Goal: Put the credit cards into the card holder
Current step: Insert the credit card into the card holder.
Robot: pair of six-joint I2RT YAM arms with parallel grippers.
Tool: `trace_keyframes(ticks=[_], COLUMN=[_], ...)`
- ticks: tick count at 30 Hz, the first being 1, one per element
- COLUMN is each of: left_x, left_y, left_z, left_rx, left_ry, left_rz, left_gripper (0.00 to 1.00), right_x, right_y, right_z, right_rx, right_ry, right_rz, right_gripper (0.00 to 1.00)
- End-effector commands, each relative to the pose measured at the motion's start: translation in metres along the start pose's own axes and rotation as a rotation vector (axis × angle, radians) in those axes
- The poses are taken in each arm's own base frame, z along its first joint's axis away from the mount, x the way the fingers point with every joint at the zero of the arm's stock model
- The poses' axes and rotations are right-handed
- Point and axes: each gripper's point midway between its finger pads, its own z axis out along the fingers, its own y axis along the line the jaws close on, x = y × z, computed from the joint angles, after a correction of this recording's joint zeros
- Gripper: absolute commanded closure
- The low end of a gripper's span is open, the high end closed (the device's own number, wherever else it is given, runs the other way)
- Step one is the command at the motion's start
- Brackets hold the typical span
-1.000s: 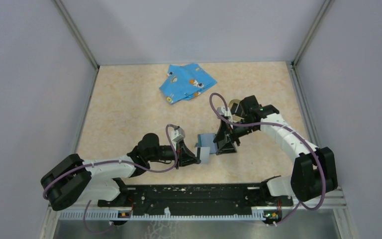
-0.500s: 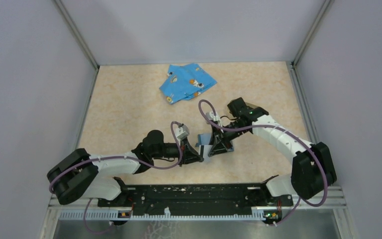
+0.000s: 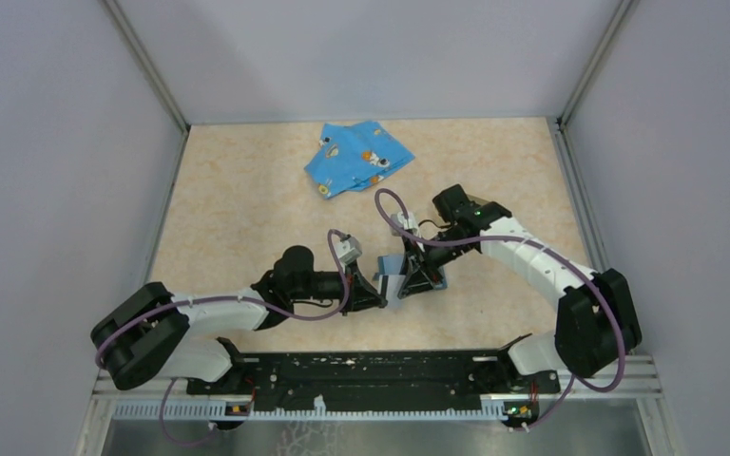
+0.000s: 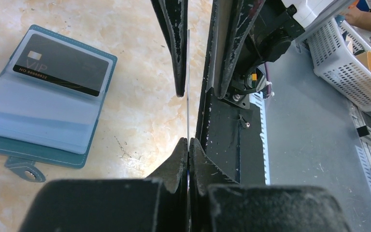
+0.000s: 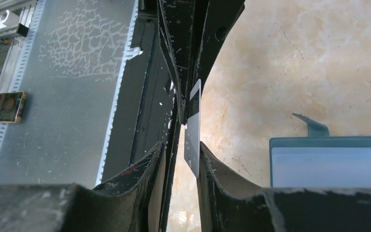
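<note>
Toward the near edge of the beige speckled counter (image 3: 238, 209), about midway between its left and right edges, our two tools meet over one thin, stiff plastic credit card (image 5: 193, 126), held on edge above the surface. Our left tool (image 4: 188, 143) is clenched on one end of it. Our right tool (image 5: 182, 149) straddles the other end with its jaws parted, not yet pinching. Just beside them the teal-blue folding card holder (image 4: 34, 123) lies open on the counter, a black VIP-lettered card (image 4: 60, 65) already in its upper pocket. We judge the held card light, rigid and slick, so it wants a grip on the flat faces near a short end, leaving the leading edge free for the pocket. Toward the far edge lies a bright blue cartoon-print cloth (image 3: 356, 157).
</note>
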Motion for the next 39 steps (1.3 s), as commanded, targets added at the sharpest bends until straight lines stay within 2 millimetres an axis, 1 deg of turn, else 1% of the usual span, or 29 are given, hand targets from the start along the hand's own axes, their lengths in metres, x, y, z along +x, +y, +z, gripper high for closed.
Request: trace_keyframes(ticks=[1, 3, 5, 6, 8, 9, 13, 14, 17, 18, 20, 23, 25, 26, 29, 31, 32, 34, 37, 39], left_x=[-0.007, -0.006, -0.005, -0.005, -0.005, -0.005, -0.007, -0.007, -0.005, -0.002, 0.0, 0.004, 0.005, 0.006, 0.005, 0.006, 0.001, 0.003, 0.002, -0.007], left_y=[0.002, 0.002, 0.004, 0.003, 0.004, 0.004, 0.007, 0.009, 0.014, 0.015, 0.02, 0.028, 0.035, 0.038, 0.042, 0.043, 0.039, 0.034, 0.028, 0.021], left_z=[0.0, 0.001, 0.001, 0.001, 0.001, 0.001, 0.001, 0.001, -0.001, -0.002, -0.005, -0.012, -0.018, -0.022, -0.034, -0.042, -0.044, -0.044, -0.032, -0.021], left_rx=[-0.004, -0.005, -0.008, -0.006, -0.005, -0.007, -0.026, -0.036, -0.067, -0.076, -0.113, -0.173, -0.227, -0.256, -0.304, -0.317, -0.292, -0.26, -0.202, -0.14], left_ry=[-0.01, -0.007, -0.005, -0.006, -0.006, -0.007, -0.018, -0.021, -0.029, -0.029, -0.039, -0.062, -0.095, -0.116, -0.205, -0.272, -0.313, -0.322, -0.291, -0.273], left_rz=[0.017, 0.016, 0.012, 0.014, 0.014, 0.013, -0.005, -0.015, -0.042, -0.051, -0.074, -0.096, -0.121, -0.142, -0.218, -0.288, -0.29, -0.308, -0.32, -0.32], left_gripper=[1.0, 1.0, 1.0, 1.0, 1.0, 1.0, 1.0, 0.95, 0.7, 0.58, 0.39, 0.21, 0.1, 0.03, 0.01, 0.01, 0.01, 0.02, 0.12, 0.23], right_x=[-0.021, -0.022, -0.022, -0.023, -0.023, -0.022, -0.022, -0.022, -0.025, -0.025, -0.024, -0.019, -0.009, -0.003, 0.016, 0.022, 0.025, 0.033, 0.046, 0.054], right_y=[0.002, 0.002, 0.001, 0.001, -0.001, -0.003, -0.004, -0.004, -0.008, -0.01, -0.015, -0.023, -0.029, -0.032, -0.043, -0.055, -0.06, -0.069, -0.084, -0.091], right_z=[-0.004, -0.004, -0.003, -0.003, -0.003, -0.003, -0.003, -0.003, -0.008, -0.01, -0.016, -0.025, -0.03, -0.031, -0.041, -0.053, -0.06, -0.068, -0.069, -0.068], right_rx=[-0.007, -0.008, -0.005, -0.003, 0.002, 0.007, 0.013, 0.015, 0.037, 0.047, 0.07, 0.12, 0.156, 0.175, 0.233, 0.286, 0.311, 0.342, 0.393, 0.41], right_ry=[-0.029, -0.033, -0.035, -0.036, -0.035, -0.031, -0.026, -0.026, -0.035, -0.041, -0.046, -0.043, -0.022, -0.007, 0.017, -0.005, -0.019, -0.033, -0.017, -0.002], right_rz=[-0.063, -0.06, -0.054, -0.05, -0.042, -0.038, -0.024, -0.019, -0.001, 0.008, 0.025, 0.065, 0.102, 0.122, 0.193, 0.241, 0.272, 0.324, 0.389, 0.429], right_gripper=[0.7, 0.71, 0.75, 0.8, 0.97, 1.0, 1.0, 1.0, 1.0, 1.0, 1.0, 1.0, 1.0, 1.0, 1.0, 1.0, 1.0, 1.0, 1.0, 1.0])
